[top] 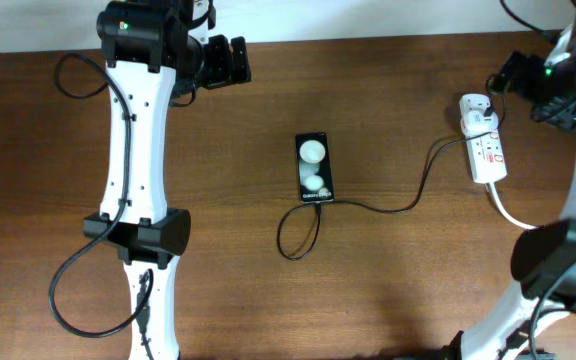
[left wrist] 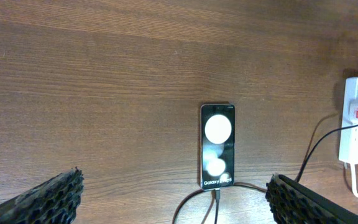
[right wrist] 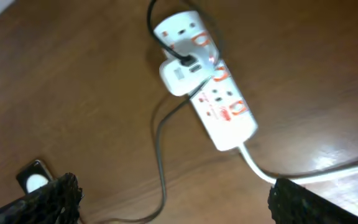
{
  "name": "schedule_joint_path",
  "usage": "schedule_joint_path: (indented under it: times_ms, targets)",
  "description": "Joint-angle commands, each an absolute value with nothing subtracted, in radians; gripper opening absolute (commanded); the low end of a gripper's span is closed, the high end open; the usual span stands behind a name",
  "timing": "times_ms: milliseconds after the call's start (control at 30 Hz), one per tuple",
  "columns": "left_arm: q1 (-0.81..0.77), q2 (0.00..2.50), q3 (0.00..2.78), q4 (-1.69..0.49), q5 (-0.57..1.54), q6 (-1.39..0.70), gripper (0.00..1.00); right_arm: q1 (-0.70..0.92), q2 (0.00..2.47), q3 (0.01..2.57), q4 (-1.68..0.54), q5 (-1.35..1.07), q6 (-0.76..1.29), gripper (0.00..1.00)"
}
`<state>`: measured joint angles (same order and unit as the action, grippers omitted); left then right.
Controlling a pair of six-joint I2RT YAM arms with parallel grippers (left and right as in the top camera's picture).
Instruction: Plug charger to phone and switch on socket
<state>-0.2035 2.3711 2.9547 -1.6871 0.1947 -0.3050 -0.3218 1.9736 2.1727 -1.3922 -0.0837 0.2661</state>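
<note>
The black phone [top: 314, 167] lies mid-table with two white discs on its screen; it also shows in the left wrist view [left wrist: 217, 145] and at the edge of the right wrist view [right wrist: 33, 178]. The thin black charger cable [top: 388, 207] is plugged into the phone's near end, loops beside it and runs right to its white adapter [top: 476, 120], which sits in the white socket strip [top: 487, 152]. The adapter [right wrist: 180, 76] and strip [right wrist: 219, 99] show in the right wrist view. My left gripper [left wrist: 176, 199] is open, high at the back left. My right gripper [right wrist: 173, 199] is open above the strip.
The strip's thick white cord [top: 513, 214] curves off toward the right arm's base [top: 558, 260]. The left arm's body [top: 138, 190] lies along the left side of the brown wooden table [top: 398, 290]. A white wall strip runs along the table's far edge.
</note>
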Motion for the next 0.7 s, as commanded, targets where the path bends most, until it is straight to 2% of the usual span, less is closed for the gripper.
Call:
schedule_joint_path:
  times_ms: [0,667]
  targets:
    - [-0.205,2.351,2.964,-1.688,0.202,-0.286,0.99,-0.314,1.866,2.167,-1.422,0.016,0.279,1.00]
    - [-0.205,2.351,2.964,-1.688,0.201,-0.286,0.99,-0.314,1.847,2.167,-1.433,0.020,0.279,0.99]
